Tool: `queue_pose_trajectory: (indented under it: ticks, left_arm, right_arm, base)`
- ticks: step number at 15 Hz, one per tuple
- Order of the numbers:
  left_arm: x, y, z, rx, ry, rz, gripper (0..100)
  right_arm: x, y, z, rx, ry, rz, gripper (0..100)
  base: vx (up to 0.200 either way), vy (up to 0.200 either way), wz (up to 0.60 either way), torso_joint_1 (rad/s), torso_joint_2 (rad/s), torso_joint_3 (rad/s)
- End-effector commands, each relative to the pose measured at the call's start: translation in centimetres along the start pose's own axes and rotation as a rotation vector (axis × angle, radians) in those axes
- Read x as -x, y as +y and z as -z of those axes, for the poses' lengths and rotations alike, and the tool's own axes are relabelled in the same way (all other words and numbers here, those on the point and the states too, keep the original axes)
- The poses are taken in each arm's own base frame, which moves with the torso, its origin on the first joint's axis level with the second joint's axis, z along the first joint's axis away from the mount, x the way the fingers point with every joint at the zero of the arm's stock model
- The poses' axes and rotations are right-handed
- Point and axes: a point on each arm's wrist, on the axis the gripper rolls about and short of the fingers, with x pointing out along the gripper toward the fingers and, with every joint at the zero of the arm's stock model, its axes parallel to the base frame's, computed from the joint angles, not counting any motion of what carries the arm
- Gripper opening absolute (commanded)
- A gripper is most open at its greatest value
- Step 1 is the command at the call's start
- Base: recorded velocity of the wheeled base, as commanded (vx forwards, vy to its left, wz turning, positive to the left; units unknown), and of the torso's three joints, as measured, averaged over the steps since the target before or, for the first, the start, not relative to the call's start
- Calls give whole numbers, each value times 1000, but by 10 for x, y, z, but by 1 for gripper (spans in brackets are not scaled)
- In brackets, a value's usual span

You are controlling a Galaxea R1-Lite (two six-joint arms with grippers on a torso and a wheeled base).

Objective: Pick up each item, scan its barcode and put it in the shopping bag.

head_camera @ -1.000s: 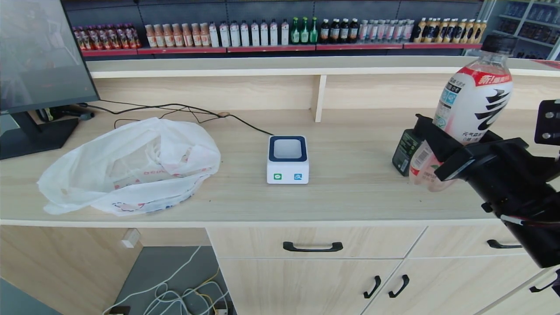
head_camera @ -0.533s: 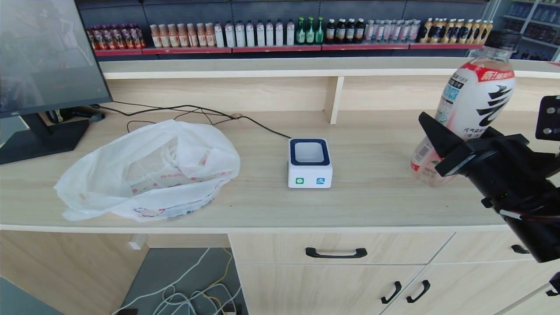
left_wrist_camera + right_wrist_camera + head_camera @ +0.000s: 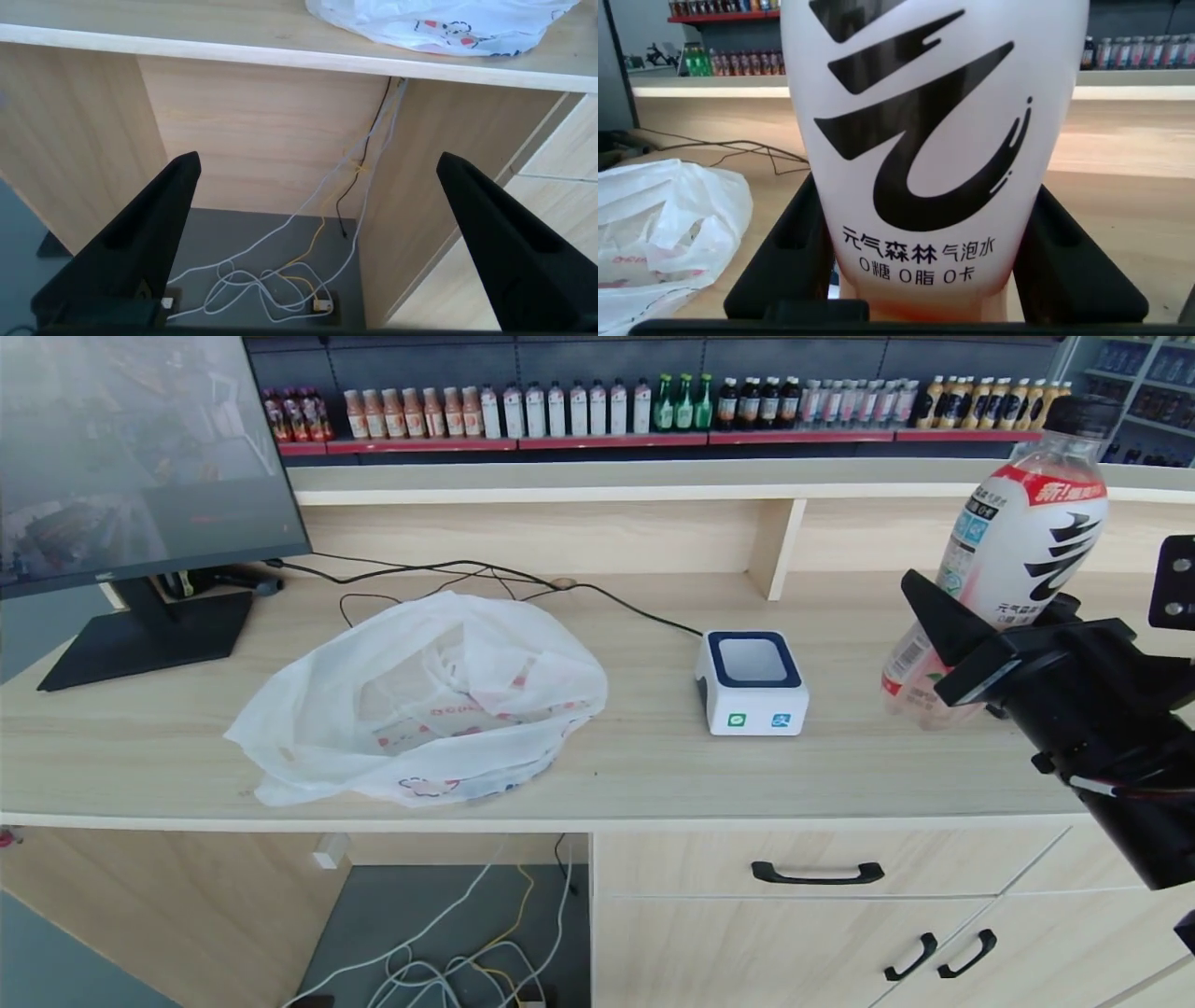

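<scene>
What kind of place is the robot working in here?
Most likely a shop checkout counter: a barcode scanner sits near a plastic shopping bag, with shelves of bottled drinks behind.

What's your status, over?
Right end effector shut on drink bottle, right of barcode scanner. Left end effector open, below counter edge. Shopping bag left of scanner.

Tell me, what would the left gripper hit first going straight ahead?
The left gripper points into the gap under the counter. Probably the hanging cables, else the wooden back panel behind them; depth is unclear.
</scene>
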Motion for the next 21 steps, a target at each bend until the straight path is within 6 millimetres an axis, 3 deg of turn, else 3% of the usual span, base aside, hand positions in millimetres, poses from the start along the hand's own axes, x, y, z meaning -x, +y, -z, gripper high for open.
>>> queue_pose_trajectory:
  ticks: [1,9,12,17,19,21]
  left_arm:
    - [0,0,0,0,0,-1,100]
    - [0,0,0,-2,0,-1,100]
    - [0,0,0,-2,0,-1,100]
    - [0,0,0,-2,0,-1,100]
    - [0,0,0,-2,0,-1,100]
    - [0,0,0,-2,0,1,100]
  right_arm:
    - [0,-1,0,3,-1,3,0]
    - [-9,-3,11,37,16,-80,0]
    - [-26,1,25,108,14,-188,0]
    - [-56,-20,58,245,28,-280,0]
    - [-64,-25,60,292,6,-292,0]
    - [-86,-24,51,381,-91,-293,0]
  base:
    - [0,0,0,0,0,0]
    - [0,0,0,0,0,0]
    - [0,0,0,0,0,0]
    - [0,0,0,0,0,0]
    - [0,0,0,0,0,0]
    - [0,0,0,0,0,0]
